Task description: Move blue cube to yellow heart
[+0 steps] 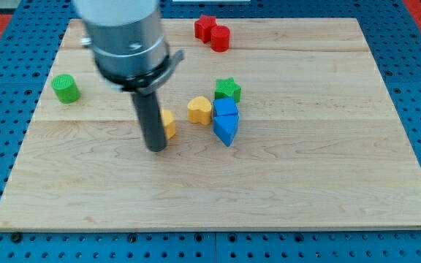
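Observation:
The blue cube (225, 108) sits near the board's middle, touching the right side of the yellow heart (199, 109). A second blue block, wedge-shaped (226, 128), lies right below the cube. My tip (156, 147) rests on the board to the left of these, just below and left of a yellow block (169, 123) that the rod partly hides. The tip is about a hand's width left of the blue cube and touches neither it nor the heart.
A green star (227, 90) sits just above the blue cube. A green cylinder (66, 88) stands at the view's left. A red star (205, 28) and a red block (221, 38) lie at the top. The wooden board (327, 146) lies on a blue perforated table.

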Controlling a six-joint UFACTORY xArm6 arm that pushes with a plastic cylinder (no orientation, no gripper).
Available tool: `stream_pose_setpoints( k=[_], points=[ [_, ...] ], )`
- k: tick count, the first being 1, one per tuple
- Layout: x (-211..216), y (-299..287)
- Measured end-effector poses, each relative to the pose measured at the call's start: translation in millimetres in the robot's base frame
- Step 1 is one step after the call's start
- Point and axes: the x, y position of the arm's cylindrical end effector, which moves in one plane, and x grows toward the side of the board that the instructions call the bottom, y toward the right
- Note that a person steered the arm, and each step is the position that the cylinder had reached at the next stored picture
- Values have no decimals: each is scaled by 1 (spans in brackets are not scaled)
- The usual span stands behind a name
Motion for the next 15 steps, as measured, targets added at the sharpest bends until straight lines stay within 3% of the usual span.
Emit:
stream_pose_setpoints(
  k=[1,2,3,4,5,8,10,11,12,13,15],
  points=[
    [-30,-22],
    [-46,13],
    [28,55],
    [53,164],
    [21,186],
    [-55,28],
    [-51,103],
    [-70,110],
    [-70,170],
    [-95,188],
    [-105,15]
  ],
)
